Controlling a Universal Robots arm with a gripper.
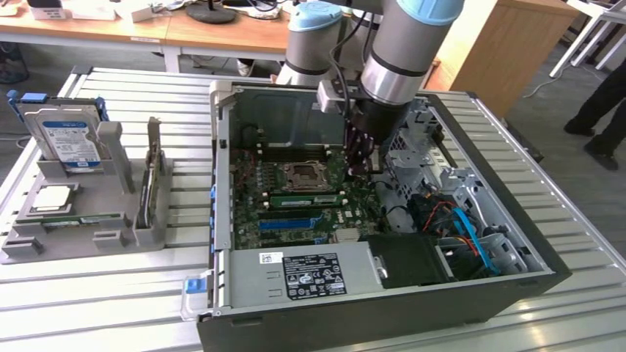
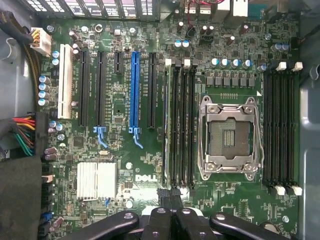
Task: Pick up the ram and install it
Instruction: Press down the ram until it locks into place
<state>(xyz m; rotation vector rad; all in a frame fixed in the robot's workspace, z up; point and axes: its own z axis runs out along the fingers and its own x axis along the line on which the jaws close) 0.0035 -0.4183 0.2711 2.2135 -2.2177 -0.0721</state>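
The tool (image 2: 170,220), closed, hovers over the motherboard's memory slots (image 2: 180,125); the ram (image 1: 308,199) appears seated just below it. Press evenly along the stick until latches click.

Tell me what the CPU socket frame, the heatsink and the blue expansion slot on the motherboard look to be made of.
CPU socket frame: bare metal, likely steel, judging by its bright silvery sheen.
Heatsink: pale finned metal, probably aluminium, with a matte finish.
Blue expansion slot: moulded plastic, evenly coloured and slightly glossy.
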